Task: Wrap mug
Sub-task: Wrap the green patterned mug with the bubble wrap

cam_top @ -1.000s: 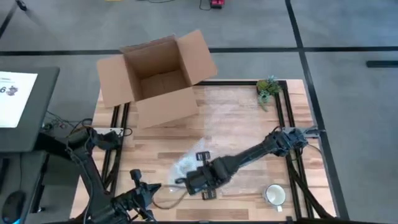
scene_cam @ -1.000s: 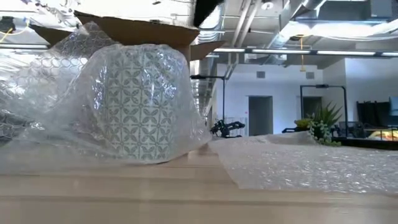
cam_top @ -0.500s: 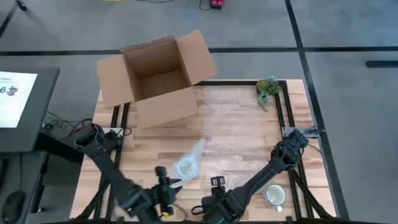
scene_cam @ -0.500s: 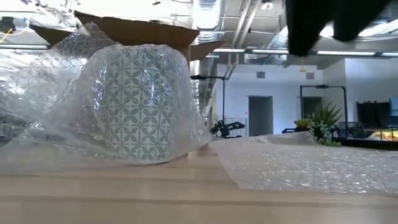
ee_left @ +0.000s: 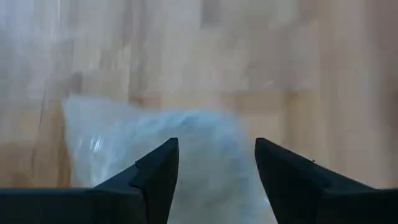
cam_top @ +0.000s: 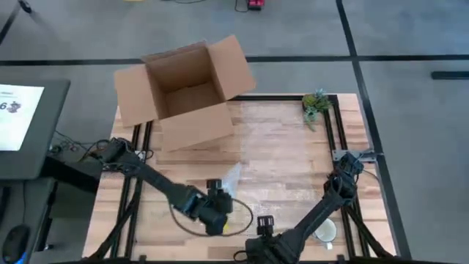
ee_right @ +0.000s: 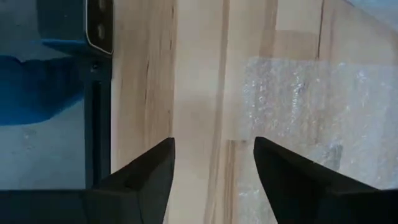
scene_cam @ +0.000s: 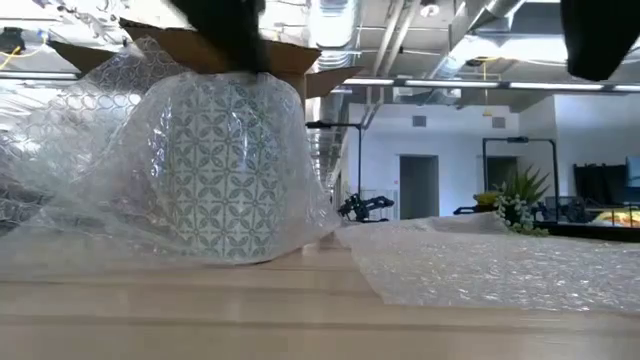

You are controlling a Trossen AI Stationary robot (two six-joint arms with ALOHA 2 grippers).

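Left gripper [ee_left: 214,177], jaws apart, hovers over the bubble-wrapped mug [scene_cam: 232,165]; right gripper [ee_right: 213,180] spread above bare table [ee_right: 193,93].

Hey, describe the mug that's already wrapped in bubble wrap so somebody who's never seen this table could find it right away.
Start at the open cardboard box at the table's far left corner and come toward the near edge. There, right under the left gripper, sits the wrapped mug, with a teal-and-white tile pattern showing through loose bubble wrap. The other mug, near the right corner, is plain white and bare.
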